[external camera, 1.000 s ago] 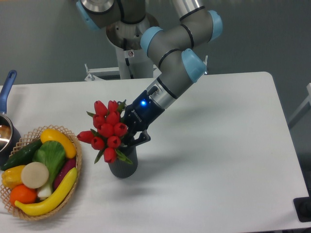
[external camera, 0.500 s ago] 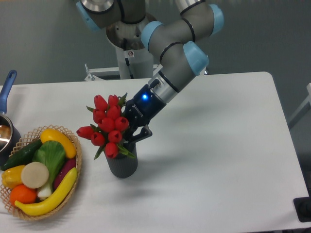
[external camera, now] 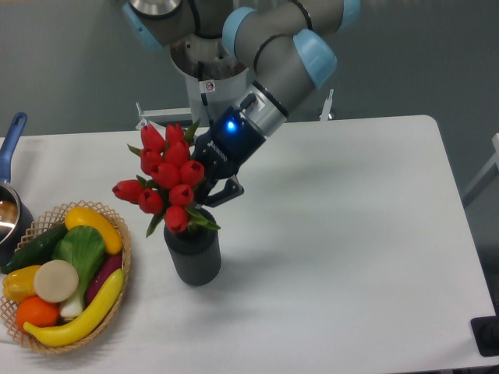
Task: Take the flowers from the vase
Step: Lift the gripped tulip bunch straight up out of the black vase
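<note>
A basket (external camera: pixel 125 269) of produce was seen at the bench's (external camera: pixel 351 257) near left. The flowers (external camera: pixel 165 183) were held clenched in the tool (external camera: pixel 209 195), just above the vase (external camera: pixel 192 251) standing mid-bench.

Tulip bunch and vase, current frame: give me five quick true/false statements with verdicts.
1. The tool is shut on the tulip bunch. True.
2. The vase lies tipped on its side. False: it stands upright on the white table.
3. The wicker basket of fruit and vegetables sits on the image-left of the vase. True.
4. The tulips are yellow. False: the buds are red, with green leaves.
5. The blue-handled pot stands at the right edge of the table. False: it is at the left edge of the image, beside the basket.
</note>
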`<act>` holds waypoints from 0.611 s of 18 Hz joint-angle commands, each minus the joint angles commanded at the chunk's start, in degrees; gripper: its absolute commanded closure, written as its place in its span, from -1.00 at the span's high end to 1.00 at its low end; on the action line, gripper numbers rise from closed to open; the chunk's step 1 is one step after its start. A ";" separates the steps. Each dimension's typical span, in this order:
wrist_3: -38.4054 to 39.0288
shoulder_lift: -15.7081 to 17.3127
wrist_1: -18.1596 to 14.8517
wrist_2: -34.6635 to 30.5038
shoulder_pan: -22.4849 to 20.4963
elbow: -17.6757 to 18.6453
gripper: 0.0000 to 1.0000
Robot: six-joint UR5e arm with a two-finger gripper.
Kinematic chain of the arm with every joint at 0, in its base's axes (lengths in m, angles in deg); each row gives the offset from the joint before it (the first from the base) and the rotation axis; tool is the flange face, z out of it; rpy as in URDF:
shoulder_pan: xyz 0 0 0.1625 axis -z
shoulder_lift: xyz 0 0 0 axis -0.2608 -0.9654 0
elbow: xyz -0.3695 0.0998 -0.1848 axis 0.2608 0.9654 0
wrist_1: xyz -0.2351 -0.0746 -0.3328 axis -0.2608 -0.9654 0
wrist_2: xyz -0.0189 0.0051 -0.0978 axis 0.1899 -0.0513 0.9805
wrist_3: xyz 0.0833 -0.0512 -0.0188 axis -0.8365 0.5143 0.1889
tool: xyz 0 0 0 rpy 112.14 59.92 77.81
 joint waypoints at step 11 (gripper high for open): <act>7.30 1.67 0.00 4.57 -1.05 -3.96 -0.05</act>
